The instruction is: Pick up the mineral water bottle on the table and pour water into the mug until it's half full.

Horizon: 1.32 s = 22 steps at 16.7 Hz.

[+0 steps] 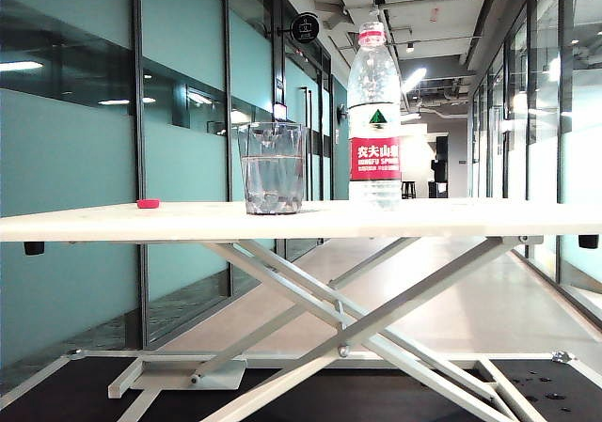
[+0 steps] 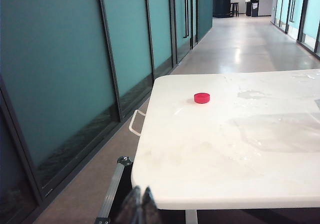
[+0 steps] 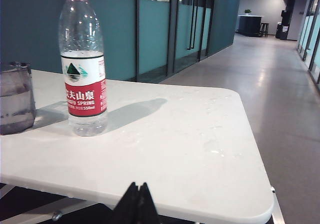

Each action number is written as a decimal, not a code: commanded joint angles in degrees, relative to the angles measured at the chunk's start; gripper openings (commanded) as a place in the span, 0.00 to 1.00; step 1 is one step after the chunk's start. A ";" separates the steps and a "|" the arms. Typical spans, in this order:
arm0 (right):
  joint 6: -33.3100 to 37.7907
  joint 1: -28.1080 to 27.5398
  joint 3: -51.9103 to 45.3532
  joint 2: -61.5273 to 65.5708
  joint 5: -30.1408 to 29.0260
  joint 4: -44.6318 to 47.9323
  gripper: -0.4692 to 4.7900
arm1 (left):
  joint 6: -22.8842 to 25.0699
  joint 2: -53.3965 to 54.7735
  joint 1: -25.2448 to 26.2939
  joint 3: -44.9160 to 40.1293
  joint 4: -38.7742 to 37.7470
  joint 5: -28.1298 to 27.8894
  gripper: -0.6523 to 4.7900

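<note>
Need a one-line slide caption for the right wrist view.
Shut right gripper off the whitish table edge; uncapped clear plastic water bottle upright beside part-filled clear faceted tumbler.

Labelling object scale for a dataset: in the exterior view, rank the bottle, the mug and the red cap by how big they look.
1. mineral water bottle, tallest by far.
2. mug, roughly a third of the bottle's height.
3. red cap, tiny.
All stand on the table, at unequal distances from the camera.
</note>
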 commanded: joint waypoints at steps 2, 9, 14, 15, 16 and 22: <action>0.00 0.11 -0.11 -0.11 -0.22 1.27 0.08 | -0.17 0.09 0.00 0.11 0.74 -0.07 0.11; -0.02 0.11 -0.11 -0.11 -0.15 0.79 0.08 | -0.17 0.09 0.00 0.11 0.74 -0.07 0.11; -0.02 0.11 -0.11 -0.11 -0.15 0.79 0.08 | -0.17 0.09 0.00 0.11 0.74 -0.04 0.11; -0.02 0.11 -0.11 -0.11 -0.15 0.79 0.08 | -0.17 0.09 0.00 0.11 0.77 -0.07 0.11; -0.02 0.11 -0.11 -0.11 -0.15 0.76 0.08 | -0.17 0.09 0.00 0.11 0.74 -0.07 0.11; -0.02 -4.42 -0.11 -0.11 -0.35 0.55 0.08 | -0.17 0.09 0.00 0.11 0.74 -0.07 0.11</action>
